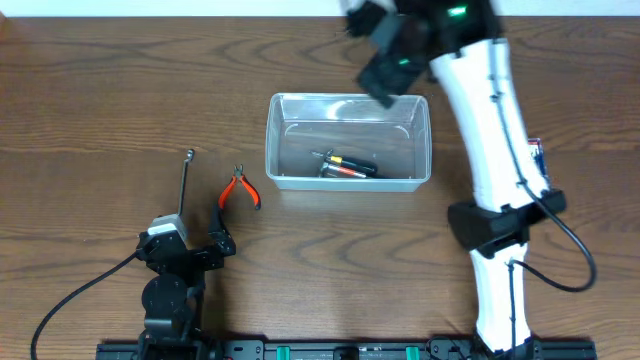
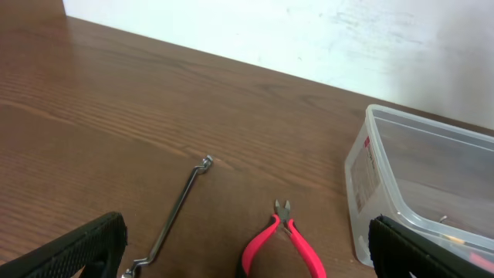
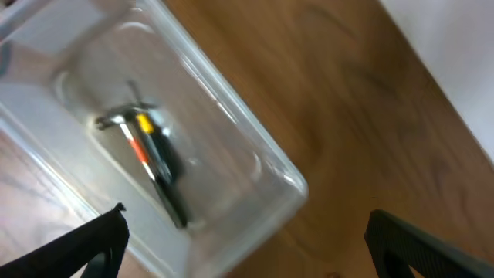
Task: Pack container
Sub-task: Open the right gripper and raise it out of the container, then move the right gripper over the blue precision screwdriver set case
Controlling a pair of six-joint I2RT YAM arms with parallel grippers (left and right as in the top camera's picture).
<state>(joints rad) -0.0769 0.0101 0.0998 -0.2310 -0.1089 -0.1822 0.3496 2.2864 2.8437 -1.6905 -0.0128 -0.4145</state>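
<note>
Right wrist view: right gripper [image 3: 245, 243] spread wide, empty, above the container [image 3: 239, 116]; frame is blurred. Dark tools with orange and yellow [image 3: 150, 158] lie inside. Overhead puts the container mid-table with open wood all round. Left gripper [image 2: 247, 251] wide open, empty, near red-handled cutters [image 2: 282, 235] and thin metal rod tool [image 2: 181, 205] on brown wooden table [image 2: 116, 100].

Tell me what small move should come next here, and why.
Probably ease the right end effector to the right, toward the blue pack: it is open and empty, and the pack lies on the table, not yet in the container.
</note>
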